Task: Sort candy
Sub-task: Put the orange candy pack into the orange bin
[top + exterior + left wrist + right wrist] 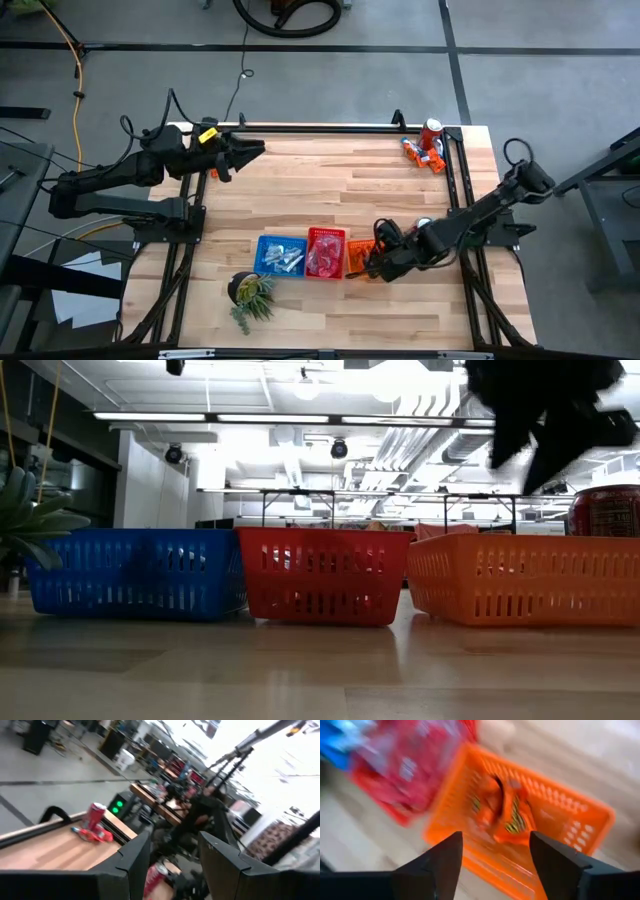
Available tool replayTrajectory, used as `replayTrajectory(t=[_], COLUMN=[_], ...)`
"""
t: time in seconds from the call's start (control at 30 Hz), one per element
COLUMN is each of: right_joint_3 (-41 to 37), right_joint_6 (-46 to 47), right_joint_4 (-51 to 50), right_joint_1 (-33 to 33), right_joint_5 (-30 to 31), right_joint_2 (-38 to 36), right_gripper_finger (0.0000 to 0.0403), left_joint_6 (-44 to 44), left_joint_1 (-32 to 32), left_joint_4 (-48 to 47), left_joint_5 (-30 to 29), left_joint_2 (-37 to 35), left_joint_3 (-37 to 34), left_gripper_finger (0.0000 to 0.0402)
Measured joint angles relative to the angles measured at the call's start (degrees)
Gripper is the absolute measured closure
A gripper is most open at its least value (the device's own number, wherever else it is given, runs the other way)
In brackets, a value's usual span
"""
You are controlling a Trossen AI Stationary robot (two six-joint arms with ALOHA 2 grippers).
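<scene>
Inside the orange basket (570,820) lie crinkly orange candy packets (507,815)

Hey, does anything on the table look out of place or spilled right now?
A few candy packets lie loose at the table's far right corner beside a red can, outside the baskets. Otherwise the blue basket, red basket and orange basket sit neatly in a row.

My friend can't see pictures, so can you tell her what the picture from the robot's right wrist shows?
An orange basket sits right below the robot's right hand, with orange candy packets lying inside it. The hand's two dark fingers are spread apart with nothing between them. Beside the orange basket is a red basket holding red candy.
</scene>
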Motion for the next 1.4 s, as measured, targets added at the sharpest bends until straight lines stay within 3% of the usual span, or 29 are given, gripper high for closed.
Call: replayTrajectory(t=[0.13, 0.27, 0.33, 0.4, 0.5, 0.63, 0.83, 0.97, 1.17, 1.4], right_joint_3=[2.51, 4.28, 4.84, 4.88, 4.91, 4.91, 4.94, 4.94, 4.94, 4.94], right_joint_6=[-0.58, -1.44, -3.15, -4.87, -6.18, -6.76, -6.74, -6.7, -6.74, -6.77], right_joint_4=[-0.64, -1.54, -1.28, -1.28, -1.18, -0.67, -0.45, -0.45, -0.45, -0.47], right_joint_1=[-0.21, -2.31, -3.9, -5.62, -7.47, -8.64, -8.68, -8.68, -8.56, -8.52], right_joint_5=[8.02, 13.41, 13.93, 13.57, 12.74, 10.93, 9.1, 8.76, 8.17, 8.15], right_joint_2=[-4.37, -8.76, -10.51, -11.92, -12.95, -12.88, -12.46, -12.44, -12.44, -12.44], right_gripper_finger=[0.0167, 0.0166, 0.0166, 0.0166, 0.0166, 0.0166, 0.0166, 0.0166, 0.0166, 0.0166], left_joint_6=[-2.51, 0.26, 5.13, 7.95, 3.15, -6.94, -18.95, -19.92, -22.29, -25.53], left_joint_1=[0.28, 4.55, 8.92, 13.99, 22.14, 30.5, 36.07, 38.36, 42.81, 43.77], left_joint_4=[-5.48, -27.2, -38.79, -47.57, -53.21, -49.71, -35.58, -28.01, -27.93, -26.04], left_joint_5=[0.48, -4.04, -8.82, -17.28, -26.03, -21.12, -15.33, -16.52, -14.95, -14.62], left_joint_2=[2.44, 10.15, 15.35, 20.07, 25.69, 29.47, 30.47, 31.3, 36.26, 41.47], left_joint_3=[1.75, 9.96, 14.17, 16.08, 14.3, 5.27, -7.6, -9.33, -9.31, -9.29], left_gripper_finger=[0.0247, 0.0247, 0.0247, 0.0247, 0.0247, 0.0247, 0.0248, 0.0248, 0.0248, 0.0248])
